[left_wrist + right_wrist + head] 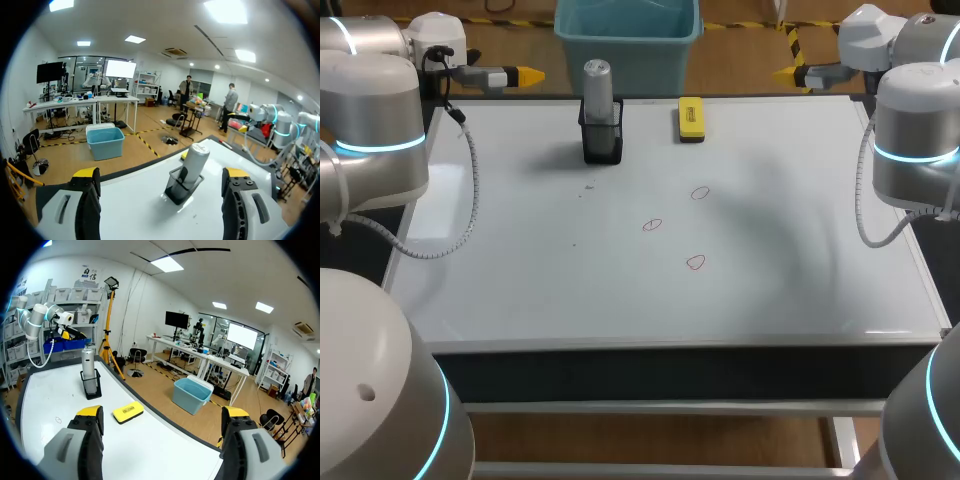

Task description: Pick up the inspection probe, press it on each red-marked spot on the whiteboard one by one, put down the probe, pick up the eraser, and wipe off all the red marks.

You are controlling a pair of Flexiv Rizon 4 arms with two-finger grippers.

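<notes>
Three red marks [695,262] sit mid-whiteboard [800,270], closest to the robot, none wiped. Behind them one probe [597,85] stands upright in one black holder [602,142], long axis vertical. One yellow eraser [691,118] lies flat to its right. Left fingers [86,175] are apart and empty, with the probe ahead but right of their centreline, so the left arm is nearer. Right fingers [90,412] are apart and empty, with the eraser just ahead.

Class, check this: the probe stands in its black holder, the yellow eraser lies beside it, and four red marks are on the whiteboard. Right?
No. The head view shows three red marks, not four, on the whiteboard. The probe stands in its black holder, the yellow eraser beside it.
</notes>
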